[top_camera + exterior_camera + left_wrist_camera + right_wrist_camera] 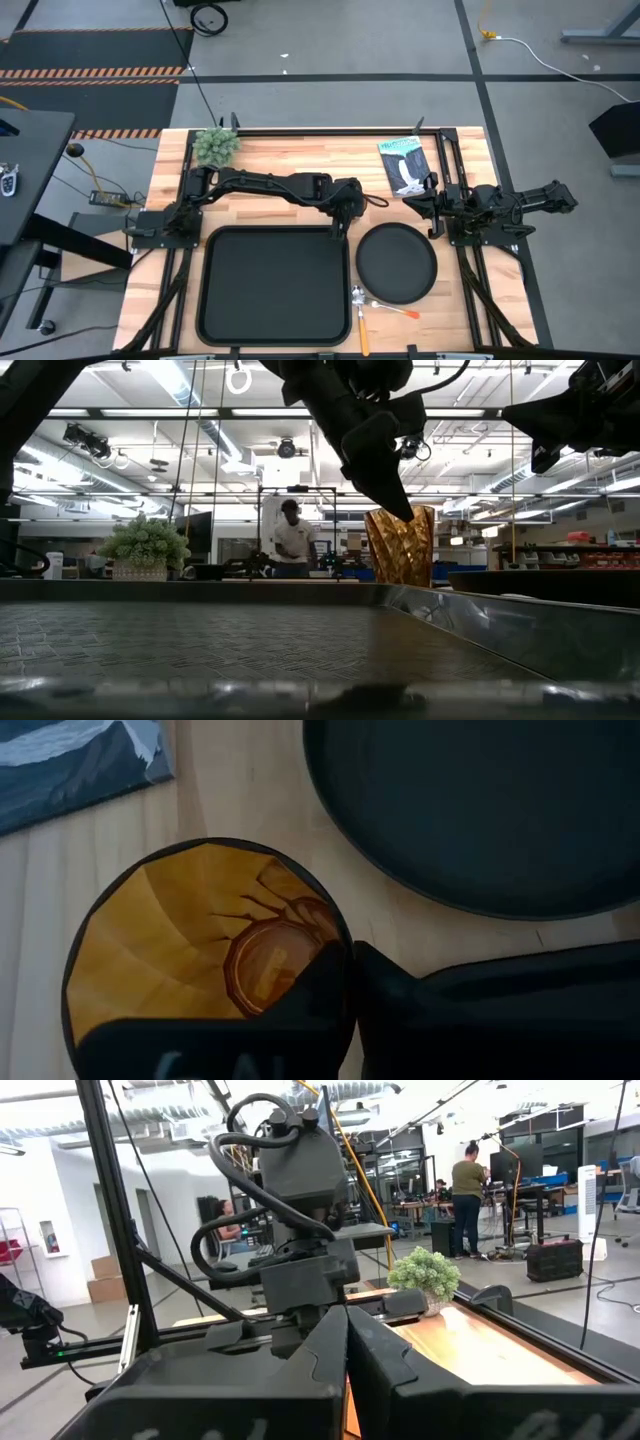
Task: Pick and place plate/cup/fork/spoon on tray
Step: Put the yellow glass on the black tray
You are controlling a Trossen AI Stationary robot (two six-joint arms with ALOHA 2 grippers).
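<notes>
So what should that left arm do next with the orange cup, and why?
Probably lift the cup. The left gripper is right at the cup: the wrist view looks straight down into it, with one finger over the rim. The cup stands on the table beside the plate, not on the tray, which lies close by.

Legible markings: none.
Pale characters on the left gripper (345, 1010) body, at the left wrist frame's bottom edge, are cropped and cannot be read.
</notes>
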